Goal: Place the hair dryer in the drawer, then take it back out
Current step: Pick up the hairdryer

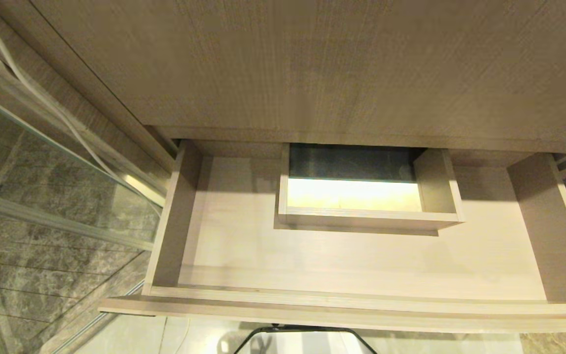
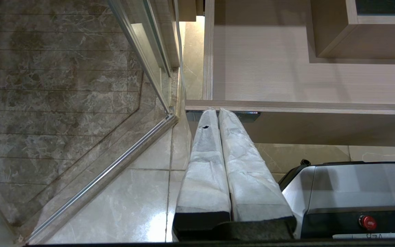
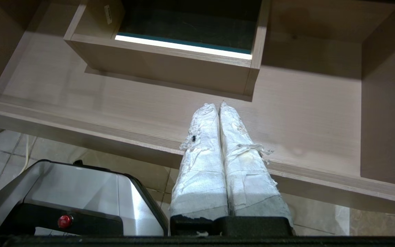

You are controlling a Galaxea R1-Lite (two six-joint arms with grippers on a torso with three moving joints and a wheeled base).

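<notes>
Head view: drawer (image 1: 361, 275) pulled out, its floor bare around the boxed cutout (image 1: 369, 216); hair dryer in none of the views. Left wrist view: left gripper (image 2: 218, 111), wrapped fingers pressed together, holding nothing, tips by drawer front's corner. Right wrist view: right gripper (image 3: 218, 106) pressed together, holding nothing, over drawer floor near cutout

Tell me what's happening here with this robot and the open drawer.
Nothing is being handled right now. The drawer is pulled open and the hair dryer is not in any view; only the boxed cutout sits inside. The left gripper is shut just below the drawer's front edge, and the right gripper is shut and empty above the drawer floor.
</notes>
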